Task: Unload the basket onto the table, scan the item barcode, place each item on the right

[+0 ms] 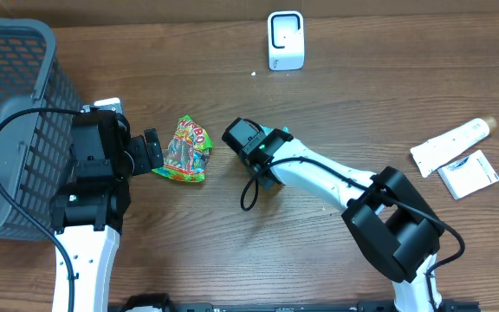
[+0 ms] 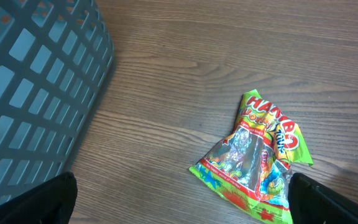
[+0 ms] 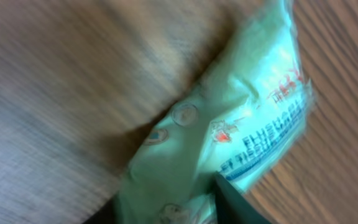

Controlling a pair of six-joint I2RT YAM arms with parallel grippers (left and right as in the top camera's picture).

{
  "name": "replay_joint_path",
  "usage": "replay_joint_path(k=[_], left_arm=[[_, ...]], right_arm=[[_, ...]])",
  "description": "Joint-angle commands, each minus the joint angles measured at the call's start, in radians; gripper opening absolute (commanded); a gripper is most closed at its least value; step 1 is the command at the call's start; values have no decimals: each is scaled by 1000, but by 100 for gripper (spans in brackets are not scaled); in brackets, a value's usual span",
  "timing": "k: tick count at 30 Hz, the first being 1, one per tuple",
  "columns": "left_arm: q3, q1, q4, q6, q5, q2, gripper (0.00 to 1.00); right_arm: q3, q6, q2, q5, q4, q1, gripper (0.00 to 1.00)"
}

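Wood-grain worktop, grey mesh basket (image 1: 7, 113) on its left edge. White scanner (image 1: 285, 41) stands at the far edge, a little right of middle.

Left gripper (image 1: 150, 154): fingers spread wide, nothing between them. It hovers well above the worktop, to the side of the Haribo bag (image 2: 260, 162), which lies crumpled and flat, left of the worktop's middle and near the basket.

Right gripper (image 1: 265, 165): at mid-worktop, just right of the Haribo bag. Wrist view is blurred; a pale green packet (image 3: 241, 124) fills it, hard against one dark finger (image 3: 229, 199). Cannot tell whether the jaws pinch it or only stand around it.

White tube (image 1: 449, 143) and small white box (image 1: 469, 172) lie side by side near the right edge.
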Motion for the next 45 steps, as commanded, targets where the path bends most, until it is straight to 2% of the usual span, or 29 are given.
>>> replay_joint_path(k=[1,4,8,14,18,21,26,29,33,40,45], left_arm=[[3,4,3,14,-9,-6,100],[3,4,3,14,-9,-6,100],[3,4,3,14,-9,-6,100],[3,4,3,14,-9,-6,100],[3,4,3,14,-9,-6,99],[3,4,3,14,-9,-6,100],[3,4,3,14,-9,-6,100],[3,4,3,14,-9,-6,100],[3,4,3,14,-9,-6,100],[3,4,3,14,-9,-6,100],[3,4,3,14,-9,-6,100]], right_arm=[[-35,9,15,-24,0,-27,4],[-30,13,14,-23,-7,-21,4],[50,111,7,-56,-105,-17,4],[219,113,-92,-495,-232,-79,4],[236,100,-170,-868,-246,-190,4],[232,31,-167,-1105,-307,-289,4],[182,-74,-112,-1312,-405,-405,4],[145,-82,-54,-1414,-416,-431,4],[114,-82,39,-1488,-414,-434,4],[110,-81,158,-1493,-389,-456,4],[115,-13,163,-1323,-330,-531,4]])
